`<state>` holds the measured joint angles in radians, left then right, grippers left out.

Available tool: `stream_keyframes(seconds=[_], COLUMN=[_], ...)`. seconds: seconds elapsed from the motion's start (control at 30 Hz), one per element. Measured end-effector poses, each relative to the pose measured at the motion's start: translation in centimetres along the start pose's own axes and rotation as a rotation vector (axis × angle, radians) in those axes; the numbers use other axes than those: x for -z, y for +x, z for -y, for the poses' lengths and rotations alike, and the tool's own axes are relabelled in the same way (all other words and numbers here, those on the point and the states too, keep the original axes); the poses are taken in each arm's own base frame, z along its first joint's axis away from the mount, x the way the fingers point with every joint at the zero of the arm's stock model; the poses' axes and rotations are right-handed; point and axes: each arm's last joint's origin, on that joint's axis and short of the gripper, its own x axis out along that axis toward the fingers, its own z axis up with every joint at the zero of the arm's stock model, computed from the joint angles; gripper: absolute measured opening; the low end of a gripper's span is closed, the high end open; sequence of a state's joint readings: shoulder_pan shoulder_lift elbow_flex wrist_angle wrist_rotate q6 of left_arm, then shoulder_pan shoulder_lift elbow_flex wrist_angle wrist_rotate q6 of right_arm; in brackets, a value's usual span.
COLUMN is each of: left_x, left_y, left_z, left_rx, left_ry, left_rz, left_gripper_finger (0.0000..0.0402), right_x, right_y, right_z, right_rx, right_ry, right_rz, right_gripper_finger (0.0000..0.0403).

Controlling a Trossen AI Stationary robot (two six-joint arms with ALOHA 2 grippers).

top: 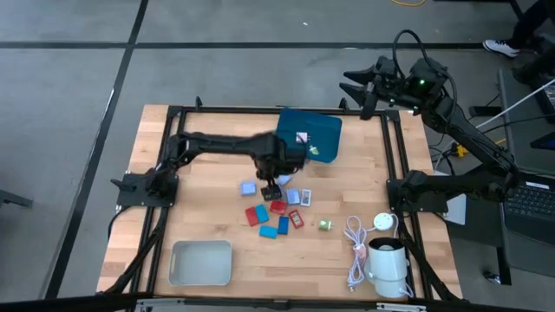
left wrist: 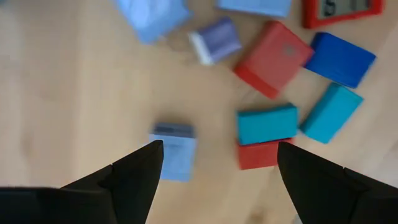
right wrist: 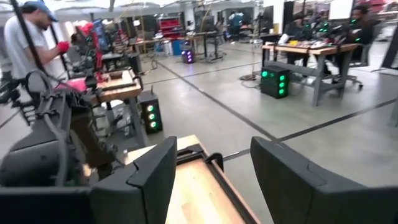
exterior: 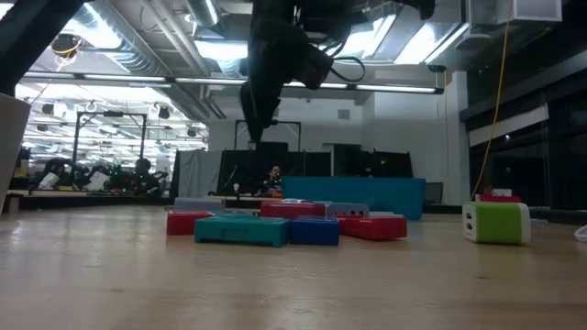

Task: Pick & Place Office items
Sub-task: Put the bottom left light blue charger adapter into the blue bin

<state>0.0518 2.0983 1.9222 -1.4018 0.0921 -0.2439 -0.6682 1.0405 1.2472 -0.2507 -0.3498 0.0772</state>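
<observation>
The left gripper (left wrist: 214, 165) hangs spread wide above the wooden table (top: 208, 230), holding nothing; a pale blue piece (left wrist: 175, 149) lies under it beside one finger; a teal piece (left wrist: 266, 122) beside a red piece (left wrist: 258, 155) sits near the other; further red, blue and lavender office items (top: 276, 208) cluster mid-table; the right gripper (right wrist: 208, 171), also spread and empty, waits raised beyond the table's far right corner.
</observation>
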Motion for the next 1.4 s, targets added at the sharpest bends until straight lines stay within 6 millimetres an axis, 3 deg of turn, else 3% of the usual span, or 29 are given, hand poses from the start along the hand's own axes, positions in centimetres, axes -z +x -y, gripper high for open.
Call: stream_keyframes(seconds=[0.13,0.37,0.83,1.17,1.4], left_x=[0.5,1.3,2.6,4.0,5.1], left_y=[1.1,2.9,6.3,8.4,7.7], left_z=[1.9,2.3,1.3,-0.7,-2.1], left_rx=[-0.004,-0.153,-0.211,-0.196,-0.18], left_ry=[-0.03,-0.046,0.018,0.0,0.018], left_rz=[-0.008,-0.023,-0.113,-0.144,-0.124], left_gripper_finger=[0.0308,0.0308,0.0309,0.0308,0.0308], right_x=[0.1,0.2,0.4,0.4,0.4], right_y=[0.0,0.2,0.2,0.2,0.2], right_z=[0.0,-0.1,-0.1,-0.1,-0.1], right_rx=[-0.017,-0.058,-0.06,-0.059,-0.056], right_ry=[-0.011,-0.027,-0.021,-0.008,0.009], right_rz=[-0.013,-0.022,-0.036,-0.04,-0.041], right_gripper_finger=[0.021,0.021,0.021,0.021,0.021])
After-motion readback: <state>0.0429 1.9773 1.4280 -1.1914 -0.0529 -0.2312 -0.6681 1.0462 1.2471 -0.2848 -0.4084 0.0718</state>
